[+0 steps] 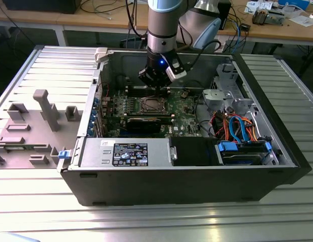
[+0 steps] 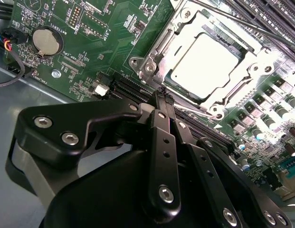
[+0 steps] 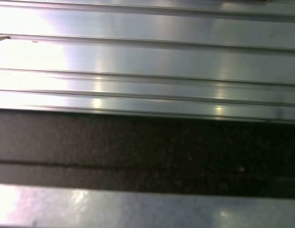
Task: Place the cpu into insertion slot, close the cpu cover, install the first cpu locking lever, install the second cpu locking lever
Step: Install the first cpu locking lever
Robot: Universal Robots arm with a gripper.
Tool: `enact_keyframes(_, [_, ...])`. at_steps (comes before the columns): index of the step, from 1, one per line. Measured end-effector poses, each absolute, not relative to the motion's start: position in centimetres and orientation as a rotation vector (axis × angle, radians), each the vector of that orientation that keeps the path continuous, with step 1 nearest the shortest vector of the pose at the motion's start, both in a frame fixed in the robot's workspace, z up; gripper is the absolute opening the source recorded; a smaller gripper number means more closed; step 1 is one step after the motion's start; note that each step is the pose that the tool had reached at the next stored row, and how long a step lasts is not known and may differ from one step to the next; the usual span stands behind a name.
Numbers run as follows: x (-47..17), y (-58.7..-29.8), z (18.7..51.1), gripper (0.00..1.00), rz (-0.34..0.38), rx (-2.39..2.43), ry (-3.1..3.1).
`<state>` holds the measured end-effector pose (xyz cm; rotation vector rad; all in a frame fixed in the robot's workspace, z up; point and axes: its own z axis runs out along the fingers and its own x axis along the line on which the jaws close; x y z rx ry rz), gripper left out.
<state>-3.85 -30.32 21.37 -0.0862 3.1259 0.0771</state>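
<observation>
Inside the open computer case (image 1: 186,171), the cpu (image 2: 206,64) sits in the insertion slot (image 2: 249,54) with the cpu cover (image 2: 161,45) closed around it. Just beside the socket's corner, the gripper (image 2: 162,97) has its fingers together, holding nothing. The thin, springy locking levers probably want pressing near their free ends.

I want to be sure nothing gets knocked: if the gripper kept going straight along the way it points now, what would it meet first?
Probably the edge of the cpu cover, closed over the cpu. The gripper points down with its tip at that frame's corner, seemingly on the thin lever wire there. Depth is hard to judge.
</observation>
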Motion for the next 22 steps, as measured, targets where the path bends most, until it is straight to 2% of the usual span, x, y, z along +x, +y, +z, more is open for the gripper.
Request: enact_keyframes(22, [-3.81,-30.32,20.86,0.11,0.076,-0.086,3.126])
